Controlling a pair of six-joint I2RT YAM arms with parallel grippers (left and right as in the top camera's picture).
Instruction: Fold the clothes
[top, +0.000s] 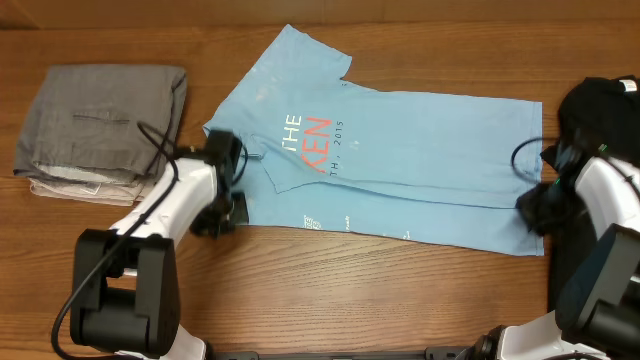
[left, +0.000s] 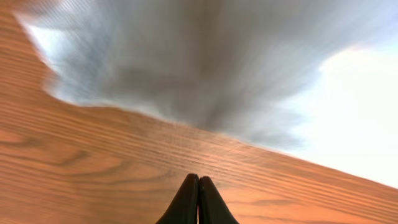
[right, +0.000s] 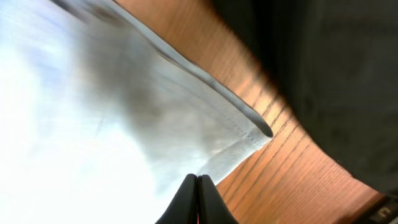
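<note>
The clothes, a light blue T-shirt (top: 420, 150) with white and coral lettering (top: 305, 140), lie spread lengthwise across the wooden table (top: 380, 290), one side partly folded over. My left gripper (top: 232, 208) is at the shirt's near left edge. In the left wrist view it (left: 199, 182) is shut over bare wood, with the blurred shirt (left: 217, 62) just ahead and nothing held. My right gripper (top: 532, 210) sits at the shirt's near right corner. In the right wrist view it (right: 199, 180) is shut, its tips over the hemmed shirt corner (right: 93, 124), with no cloth visible between the fingers.
A stack of folded grey garments (top: 100, 125) lies at the far left. A black garment (top: 600, 105) is bunched at the right edge, also seen as dark cloth (right: 336, 81) in the right wrist view. Bare wood runs along the table's front.
</note>
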